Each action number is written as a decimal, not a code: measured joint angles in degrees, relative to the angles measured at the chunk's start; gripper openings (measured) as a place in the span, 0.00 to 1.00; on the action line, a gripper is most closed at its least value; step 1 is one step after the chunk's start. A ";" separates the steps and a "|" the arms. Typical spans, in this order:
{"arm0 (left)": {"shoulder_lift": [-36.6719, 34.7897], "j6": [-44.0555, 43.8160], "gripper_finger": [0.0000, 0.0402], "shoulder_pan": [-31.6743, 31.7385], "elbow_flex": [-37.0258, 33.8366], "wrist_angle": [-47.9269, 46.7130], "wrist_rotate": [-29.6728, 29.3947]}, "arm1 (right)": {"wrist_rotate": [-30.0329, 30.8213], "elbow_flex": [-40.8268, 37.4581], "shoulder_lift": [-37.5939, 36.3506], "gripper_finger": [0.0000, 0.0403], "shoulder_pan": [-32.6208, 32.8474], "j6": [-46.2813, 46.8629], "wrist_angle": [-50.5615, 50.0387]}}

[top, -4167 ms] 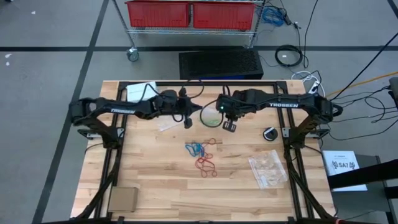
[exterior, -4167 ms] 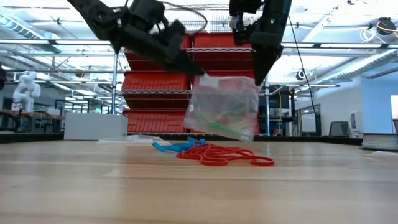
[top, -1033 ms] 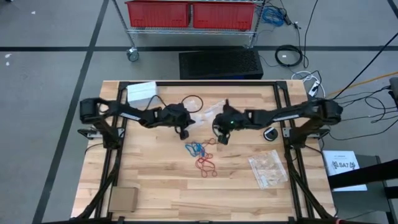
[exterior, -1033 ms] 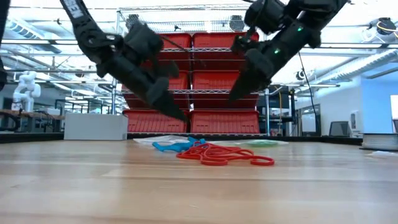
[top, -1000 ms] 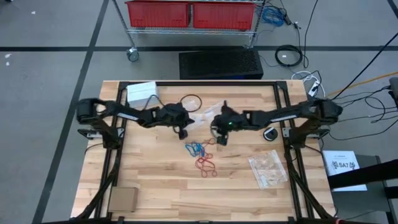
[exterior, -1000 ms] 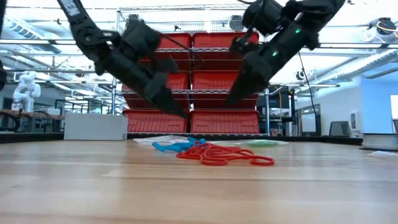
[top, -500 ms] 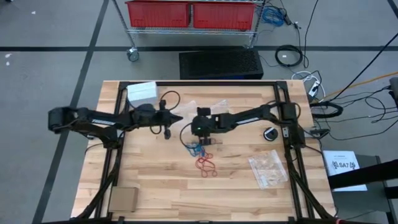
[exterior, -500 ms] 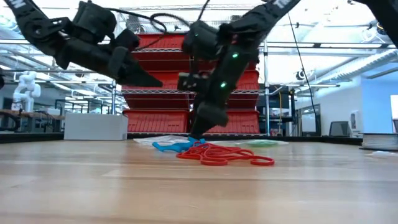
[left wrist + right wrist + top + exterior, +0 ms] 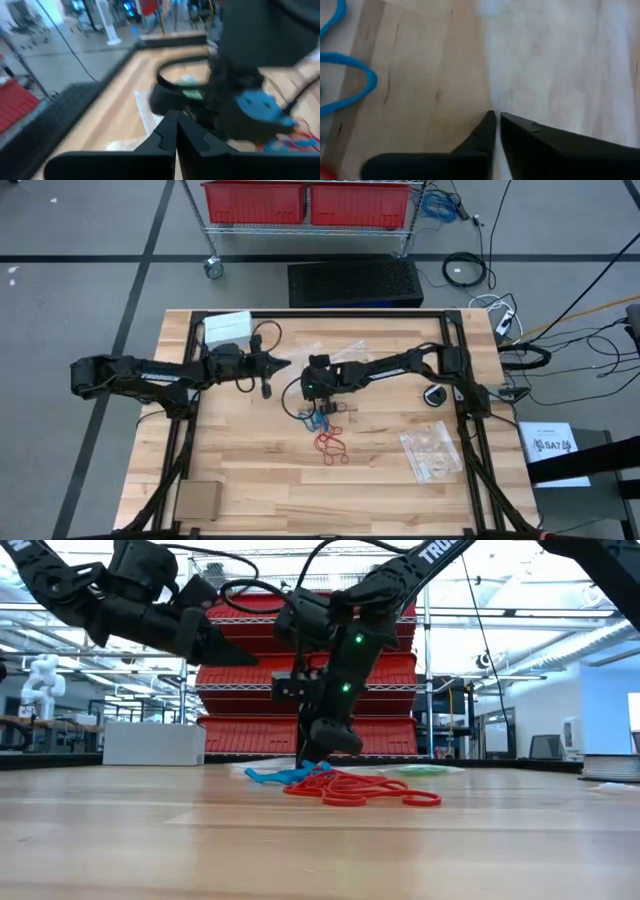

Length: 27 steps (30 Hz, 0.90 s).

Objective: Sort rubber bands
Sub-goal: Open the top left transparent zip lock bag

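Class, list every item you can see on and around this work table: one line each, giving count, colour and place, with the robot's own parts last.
rubber bands: a small tangled pile, blue and red, middle of the table
clear plastic bag: one, right side of the table
second clear bag: one, crumpled, far middle of the table
white box: one, far left corner
cardboard piece: one, brown, near left corner
black round object: one, right edge
red bins: at least six, on a wire cart beyond the table
left gripper: shut, raised above the table's left half
right gripper: shut, tips down just beyond the blue bands
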 joint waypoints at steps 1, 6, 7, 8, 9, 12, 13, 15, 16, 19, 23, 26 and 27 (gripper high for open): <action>-0.34 0.13 0.01 0.53 0.00 0.79 0.00 | -0.01 0.13 -0.33 0.02 -0.01 0.03 -0.46; -3.65 0.95 0.01 2.60 -0.02 1.05 0.02 | -2.13 2.26 -4.92 0.00 -0.22 3.45 -5.58; -4.48 1.27 0.01 2.88 0.02 1.37 0.08 | -2.24 2.64 -6.55 0.00 -0.19 4.49 -6.51; -5.45 1.37 0.01 3.14 0.04 1.05 0.68 | -2.40 3.00 -7.97 0.00 -0.13 5.30 -7.35; -6.37 1.47 0.02 3.52 0.04 0.81 1.87 | -2.63 3.17 -9.37 0.00 0.06 6.03 -7.90; -8.88 1.25 0.02 4.10 0.05 0.83 4.43 | -3.97 3.15 -13.61 0.00 0.32 8.71 -9.51; -9.63 1.25 0.02 4.15 0.07 0.60 4.57 | -3.96 3.15 -15.10 0.00 0.45 9.44 -9.49; -10.72 1.32 0.02 4.22 0.04 0.13 4.70 | -3.55 3.22 -17.05 0.00 0.64 9.81 -9.89; -11.08 1.35 0.02 4.22 0.07 0.12 4.76 | -3.45 3.32 -17.20 0.01 0.78 9.93 -9.81; -11.59 1.39 0.02 4.22 0.07 -1.26 4.76 | -3.18 3.21 -15.39 0.05 1.12 10.02 -9.83; -11.57 1.50 0.02 4.22 0.05 -3.79 4.76 | -3.61 3.19 -11.03 0.17 1.63 10.15 -6.68; -11.55 1.49 0.02 4.22 0.04 -5.29 4.76 | -3.68 3.17 -6.98 0.26 1.70 10.11 -3.38; -11.55 1.49 0.02 4.22 0.04 -5.63 4.76 | -3.70 3.17 -5.93 0.29 1.73 10.13 -2.09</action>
